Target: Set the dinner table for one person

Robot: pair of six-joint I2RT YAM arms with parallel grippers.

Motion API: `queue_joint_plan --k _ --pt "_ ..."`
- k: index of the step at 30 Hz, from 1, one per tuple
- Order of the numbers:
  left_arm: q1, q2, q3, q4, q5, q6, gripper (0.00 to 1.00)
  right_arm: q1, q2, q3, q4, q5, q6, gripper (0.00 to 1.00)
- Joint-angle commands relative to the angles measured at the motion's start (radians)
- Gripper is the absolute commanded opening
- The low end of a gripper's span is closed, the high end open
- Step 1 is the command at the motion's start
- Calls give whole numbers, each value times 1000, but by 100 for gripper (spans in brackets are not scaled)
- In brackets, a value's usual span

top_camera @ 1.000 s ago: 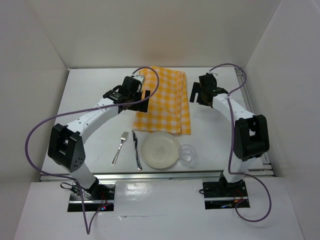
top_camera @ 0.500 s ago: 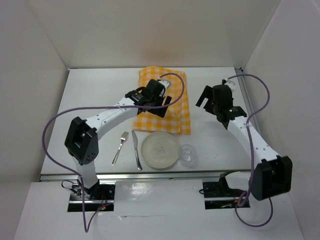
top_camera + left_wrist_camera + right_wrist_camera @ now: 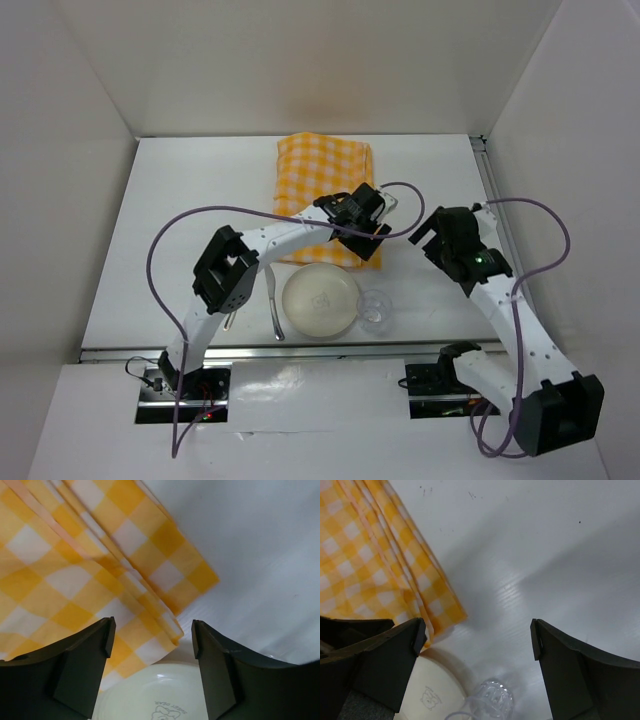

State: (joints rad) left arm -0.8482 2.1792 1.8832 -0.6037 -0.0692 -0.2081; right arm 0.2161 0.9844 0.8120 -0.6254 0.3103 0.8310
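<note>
The white dinner table (image 3: 180, 220) carries a folded yellow-and-white checked cloth (image 3: 320, 185) at the back middle. A cream plate (image 3: 320, 303) sits near the front edge, with a clear glass (image 3: 375, 308) at its right and a knife (image 3: 272, 305) at its left. My left gripper (image 3: 368, 238) is open and empty above the cloth's near right corner (image 3: 170, 630), with the plate's rim (image 3: 160, 690) just below. My right gripper (image 3: 432, 230) is open and empty over bare table to the right of the cloth (image 3: 375, 560), with the glass (image 3: 490, 702) and plate (image 3: 427, 690) below it.
A fork (image 3: 230, 318) lies left of the knife, mostly hidden behind the left arm. White walls close in the table at the back and both sides. A purple cable (image 3: 170, 250) loops from each arm. The left arm's dark body (image 3: 345, 627) shows in the right wrist view.
My left gripper has swept from the cloth's far left edge across to its near right corner. My right gripper has drawn back toward the near side. Both stay open.
</note>
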Motion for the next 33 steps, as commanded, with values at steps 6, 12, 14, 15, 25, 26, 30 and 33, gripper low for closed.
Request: queue_joint_plan --k 6,12,14,15,25,26,30,33 --pt "-23 60 53 1 -29 71 85 -6 -226 -51 -166 39 141 100" --pt "-57 102 76 -33 -95 101 82 -6 -250 -51 -237 39 151 100" --pt "-57 102 76 -33 -107 101 80 -6 -250 -51 -237 39 151 100" --pt "-57 102 67 -33 -107 101 80 -6 -250 -51 -237 39 151 100" --pt "-66 102 42 -62 -202 101 75 -6 -208 -51 -183 21 141 100" --pt "-66 102 42 -62 -202 101 75 -6 -208 -51 -183 21 141 100" --pt "-66 102 42 -71 -193 101 74 -6 -208 -51 -174 21 132 100" --pt "-66 102 42 -90 -193 101 72 -6 -208 -51 -174 21 132 100"
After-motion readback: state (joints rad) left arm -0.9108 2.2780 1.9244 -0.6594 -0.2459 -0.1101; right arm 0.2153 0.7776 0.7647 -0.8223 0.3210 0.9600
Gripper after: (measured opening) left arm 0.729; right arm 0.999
